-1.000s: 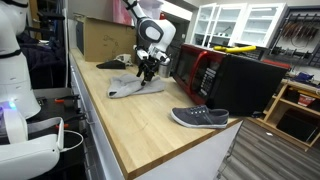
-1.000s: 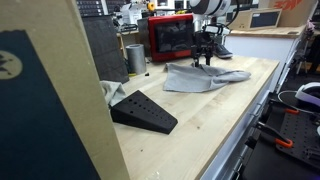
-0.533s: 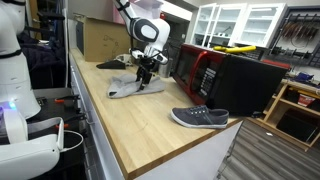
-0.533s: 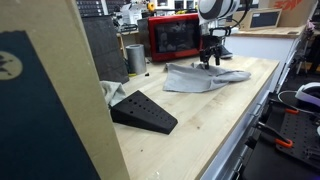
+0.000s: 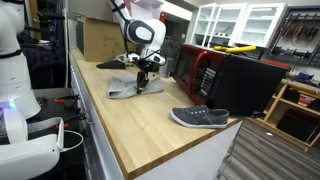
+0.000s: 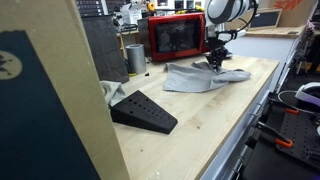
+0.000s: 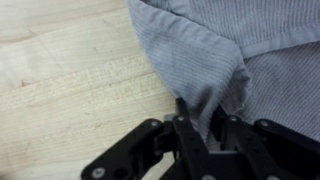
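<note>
The wooden table (image 5: 150,130) carries a red microwave (image 5: 206,72) along its back edge, and a crumpled grey cloth (image 5: 122,90) lies near it. In the wrist view the gripper (image 7: 212,122) stands at the cloth's edge, with its jaws closing around a raised fold of the fabric.

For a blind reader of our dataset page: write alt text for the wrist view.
The pincer is closing around a raised fold of a grey cloth at the bottom of the frame. The cloth fills the upper right; a light wooden table shows to the left.
</note>
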{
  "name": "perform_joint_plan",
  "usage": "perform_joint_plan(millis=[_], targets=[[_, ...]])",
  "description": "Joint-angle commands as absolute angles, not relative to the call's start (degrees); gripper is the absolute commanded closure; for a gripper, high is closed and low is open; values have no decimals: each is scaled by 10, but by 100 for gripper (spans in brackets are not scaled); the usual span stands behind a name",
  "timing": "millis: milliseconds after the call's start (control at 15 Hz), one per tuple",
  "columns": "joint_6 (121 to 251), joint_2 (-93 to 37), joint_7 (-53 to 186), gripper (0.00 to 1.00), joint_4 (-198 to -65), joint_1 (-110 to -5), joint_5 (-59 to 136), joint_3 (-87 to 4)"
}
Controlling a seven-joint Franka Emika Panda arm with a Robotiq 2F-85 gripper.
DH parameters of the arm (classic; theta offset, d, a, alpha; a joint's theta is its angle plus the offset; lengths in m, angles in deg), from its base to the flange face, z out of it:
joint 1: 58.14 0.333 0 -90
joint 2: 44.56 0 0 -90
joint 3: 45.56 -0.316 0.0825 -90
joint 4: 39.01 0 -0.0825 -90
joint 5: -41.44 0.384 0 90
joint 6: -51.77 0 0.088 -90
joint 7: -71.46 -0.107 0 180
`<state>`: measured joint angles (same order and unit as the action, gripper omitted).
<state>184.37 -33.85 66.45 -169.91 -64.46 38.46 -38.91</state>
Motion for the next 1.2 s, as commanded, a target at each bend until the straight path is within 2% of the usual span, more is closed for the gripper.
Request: perform_joint_plan(millis=[0, 200, 733, 867, 1133], targets=[[1868, -372, 628, 99, -1736, -639, 359, -378], [1869, -385, 616, 100, -1741, -649, 345, -367], [1769, -380, 848, 99, -1708, -701, 338, -346], [1740, -380, 874, 70, -1702, -701, 312, -347], [1738, -409, 890, 41, -1717, -694, 314, -357]])
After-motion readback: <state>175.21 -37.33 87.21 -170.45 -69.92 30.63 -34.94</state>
